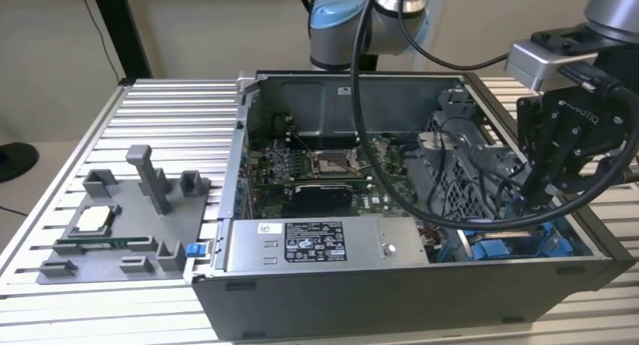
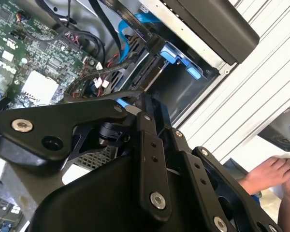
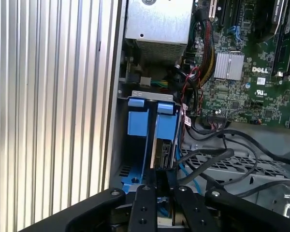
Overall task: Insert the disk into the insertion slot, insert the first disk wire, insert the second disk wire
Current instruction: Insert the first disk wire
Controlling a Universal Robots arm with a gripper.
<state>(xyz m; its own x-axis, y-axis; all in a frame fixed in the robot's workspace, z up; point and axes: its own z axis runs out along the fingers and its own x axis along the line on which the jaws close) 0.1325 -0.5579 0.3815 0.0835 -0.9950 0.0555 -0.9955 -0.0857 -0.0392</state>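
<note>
Now my gripper point(image 3: 163, 178) is nearly closed, grasp unclear; just ahead the disk point(image 3: 165, 145) sits in the insertion slot point(image 3: 135, 159).

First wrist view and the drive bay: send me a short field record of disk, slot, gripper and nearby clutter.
disk: silver-grey hard drive in a blue plastic carrier, standing edge-on inside the bay
slot: grey metal bay with blue rails, at the case wall beside the ribbed aluminium table
gripper: black gripper at the drive's exposed edge; contact unclear
clutter: black cables looping beside the bay, green motherboard beyond
</note>
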